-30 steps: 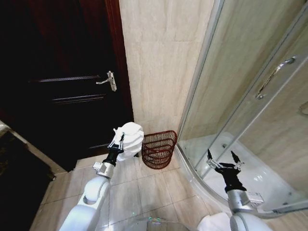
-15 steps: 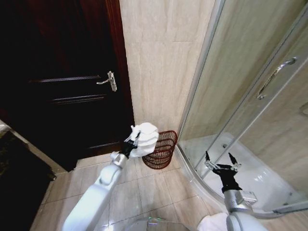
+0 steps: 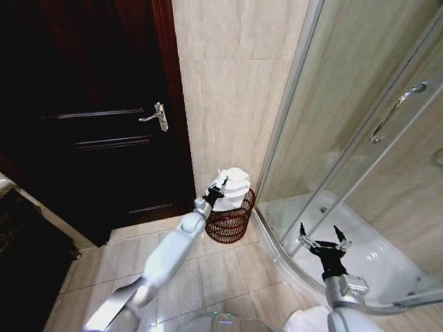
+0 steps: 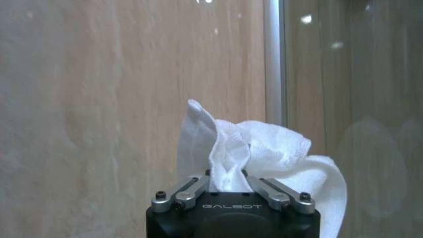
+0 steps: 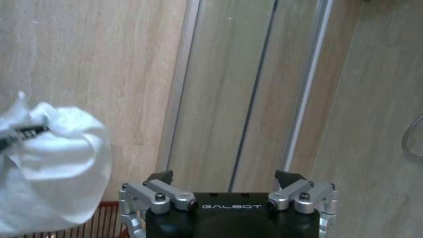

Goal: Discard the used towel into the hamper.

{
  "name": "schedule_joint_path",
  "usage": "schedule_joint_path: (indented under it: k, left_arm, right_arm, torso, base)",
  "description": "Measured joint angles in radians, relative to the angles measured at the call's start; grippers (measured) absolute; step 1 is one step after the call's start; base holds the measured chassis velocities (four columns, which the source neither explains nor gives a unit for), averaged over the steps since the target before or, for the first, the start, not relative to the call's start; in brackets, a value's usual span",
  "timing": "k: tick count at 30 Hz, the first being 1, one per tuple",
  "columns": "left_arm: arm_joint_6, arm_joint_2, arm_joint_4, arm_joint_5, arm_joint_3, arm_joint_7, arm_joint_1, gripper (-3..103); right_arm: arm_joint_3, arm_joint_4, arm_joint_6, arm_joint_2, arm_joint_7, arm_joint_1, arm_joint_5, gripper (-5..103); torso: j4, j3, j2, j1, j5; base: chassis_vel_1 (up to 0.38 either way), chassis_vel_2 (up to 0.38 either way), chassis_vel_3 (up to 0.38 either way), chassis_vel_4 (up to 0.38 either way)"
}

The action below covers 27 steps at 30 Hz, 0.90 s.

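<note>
Moved since earlier: left arm reached further fwd; towel went from beside the door, short of the basket, to directly over the hamper rim. Right arm approx same spot.

Right gripper [image 3: 324,236]: nearest item, low on robot's right, in front of shower enclosure. Fingers spread wide, nothing between them. Right wrist view [image 5: 226,178] confirmed both tips apart, pointing at wall and glass.

Floor tiles [image 3: 208,270]: beige, glossy, beneath both arms.

Left arm [image 3: 166,256]: grey, stretched out long from lower left toward the corner.

Left gripper [image 3: 220,187]: at end of that arm, over the hamper. Fingers pinched on a fold of the towel; left wrist view [image 4: 228,176] showed cloth bunched up between the two black fingers.

Towel [image 3: 232,188]: white, crumpled into a lump, held above hamper mouth, lower part at or just past the rim; can't tell if it touched the ribs. Also seen in left wrist view [image 4: 264,153] and at edge of right wrist view [image 5: 53,168].

Hamper [image 3: 232,220]: dark reddish-brown openwork basket, upright on floor, in corner betw. door and shower glass, just beside the wall. Bit of its rim in right wrist view [image 5: 99,225].

Shower enclosure [image 3: 360,159]: curved glass w/ metal frame, white tray inside, robot's right.

Door [image 3: 90,124]: dark wood, metal lever handle [image 3: 156,116], robot's left.

Wall [image 3: 228,90]: beige tile, behind hamper, farthest.
</note>
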Motion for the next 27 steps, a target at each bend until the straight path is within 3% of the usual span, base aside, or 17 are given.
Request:
schedule_joint_path:
  k: [8,14,21,25,27]
  left_arm:
    - [0.017,-0.057,0.200,0.078,0.054,-0.030,-0.083,10]
    - [0.041,-0.087,0.254,0.101,0.080,-0.074,-0.126,7]
    - [0.103,-0.089,0.225,0.103,0.089,-0.100,-0.124,26]
    - [0.107,-0.086,0.225,0.093,0.088,-0.108,-0.127,47]
    - [0.110,-0.085,0.225,0.095,0.088,-0.108,-0.127,53]
  right_arm:
    - [0.004,0.001,0.018,0.000,0.006,0.003,0.011,100]
    - [0.000,0.016,0.021,0.000,0.005,0.006,0.014,100]
    - [0.004,0.032,0.021,0.000,0.006,-0.001,0.020,100]
    - [0.006,0.045,0.021,0.000,0.006,-0.006,0.021,100]
    - [0.006,0.048,0.020,0.000,0.006,-0.006,0.020,100]
  torso:
    - [0.0003,0.000,0.000,0.000,0.0001]
    - [0.0001,0.000,0.000,0.000,-0.0003]
    - [0.0001,0.000,0.001,0.000,-0.0003]
    - [0.0002,0.000,0.001,0.000,-0.0003]
    - [0.0002,0.000,0.001,0.000,-0.0004]
  base:
    - [0.000,0.000,0.000,0.000]
    - [0.000,0.000,0.000,0.000]
    - [0.000,0.000,0.000,0.000]
    - [0.000,0.000,0.000,0.000]
    - [0.000,0.000,0.000,0.000]
